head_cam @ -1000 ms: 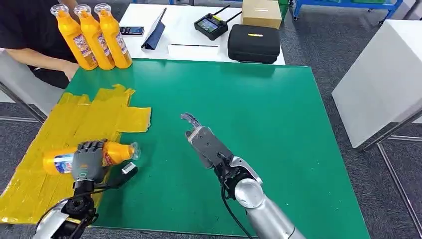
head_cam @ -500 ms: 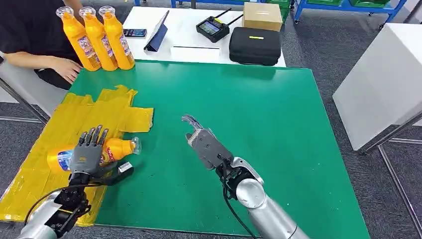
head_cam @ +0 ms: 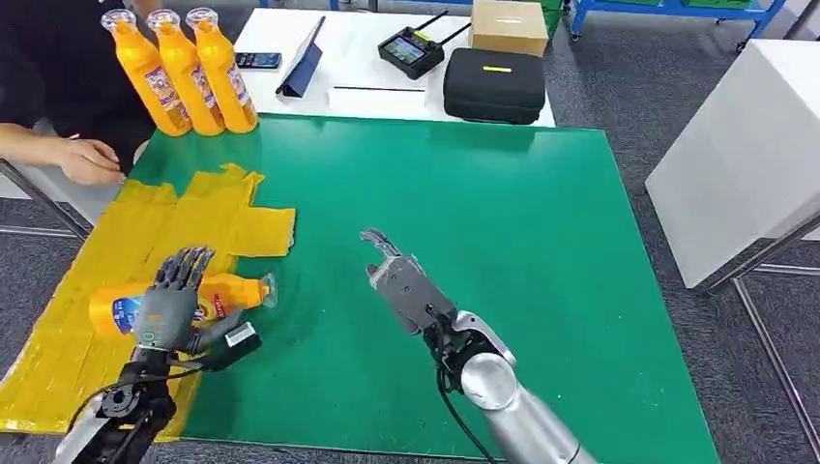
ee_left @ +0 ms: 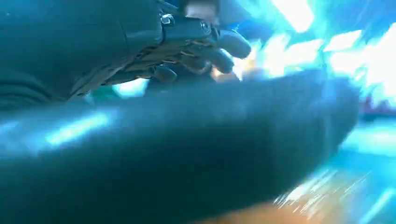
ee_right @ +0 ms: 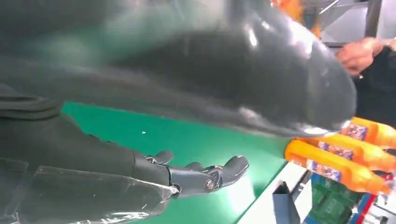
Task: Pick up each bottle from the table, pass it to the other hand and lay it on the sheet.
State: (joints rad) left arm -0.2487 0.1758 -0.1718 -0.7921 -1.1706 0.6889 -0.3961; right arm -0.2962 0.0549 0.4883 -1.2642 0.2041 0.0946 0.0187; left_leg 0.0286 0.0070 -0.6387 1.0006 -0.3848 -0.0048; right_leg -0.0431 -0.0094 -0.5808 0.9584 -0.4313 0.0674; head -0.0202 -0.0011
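The orange plastic bottle with a clear cap lies on its side on the yellow sheet beneath the unclenched left hand, the right hand empty; smooth, round, probably roll-prone, it looks best grasped around its labelled middle.

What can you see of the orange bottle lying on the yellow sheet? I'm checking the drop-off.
The orange plastic bottle lies on its side on the yellow sheet, its clear cap pointing toward the green mat, its label partly blue. The left hand hovers over its middle with fingers spread, hiding part of it; contact is unclear.
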